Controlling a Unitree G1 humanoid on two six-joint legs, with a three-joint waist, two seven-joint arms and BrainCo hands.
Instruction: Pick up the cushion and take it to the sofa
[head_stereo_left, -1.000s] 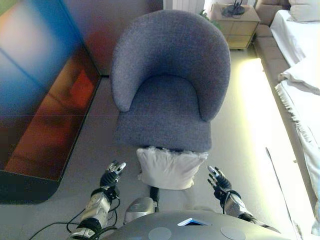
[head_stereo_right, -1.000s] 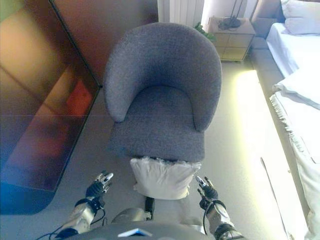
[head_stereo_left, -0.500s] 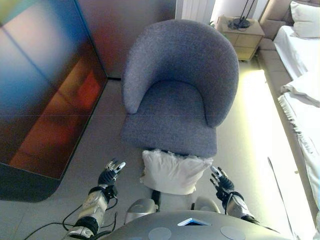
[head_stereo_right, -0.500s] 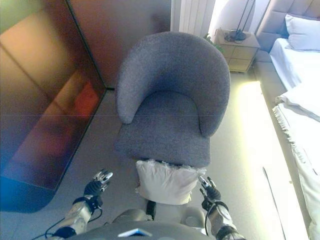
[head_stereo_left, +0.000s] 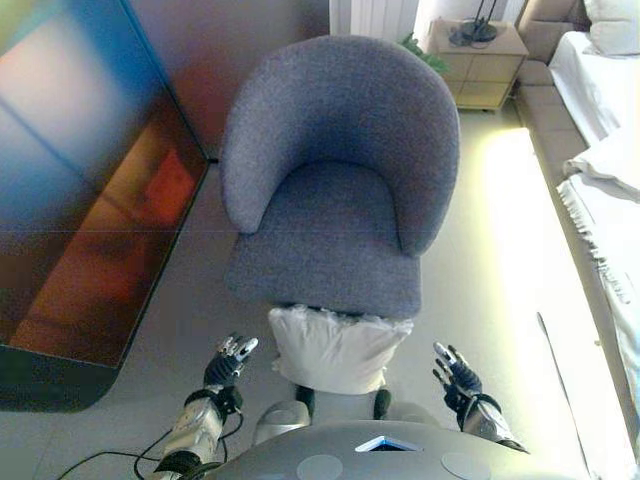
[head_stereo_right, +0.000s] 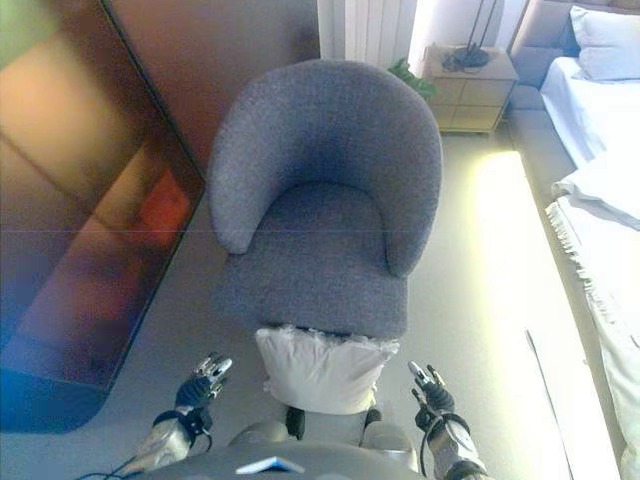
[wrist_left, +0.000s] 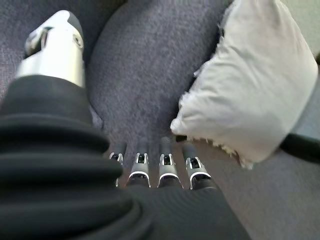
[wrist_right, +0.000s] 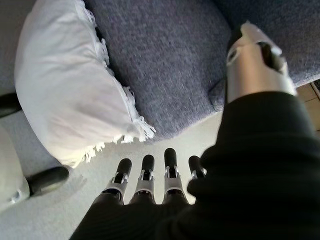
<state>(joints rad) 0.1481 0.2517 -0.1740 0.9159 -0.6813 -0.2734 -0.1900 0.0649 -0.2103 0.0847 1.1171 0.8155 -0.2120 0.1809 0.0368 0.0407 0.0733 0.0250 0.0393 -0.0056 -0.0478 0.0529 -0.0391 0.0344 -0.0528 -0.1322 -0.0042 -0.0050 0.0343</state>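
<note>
A white fringed cushion (head_stereo_left: 335, 345) leans on the floor against the front of a grey-blue tub armchair (head_stereo_left: 335, 190). My left hand (head_stereo_left: 228, 362) is open, a short way left of the cushion and not touching it. My right hand (head_stereo_left: 457, 375) is open, a short way right of the cushion and also apart from it. The cushion also shows in the left wrist view (wrist_left: 250, 95) and in the right wrist view (wrist_right: 70, 85), beyond each hand's straight fingers. Both hands are empty.
A dark glossy panel (head_stereo_left: 80, 190) stands at the left. A bed with white bedding (head_stereo_left: 610, 170) runs along the right. A wooden nightstand (head_stereo_left: 478, 60) stands behind the armchair. Pale floor (head_stereo_left: 500, 250) lies between armchair and bed.
The camera has shifted, so the whole scene sits differently. Both hands have sunk a little lower in view and stay open beside the cushion, which has not moved.
</note>
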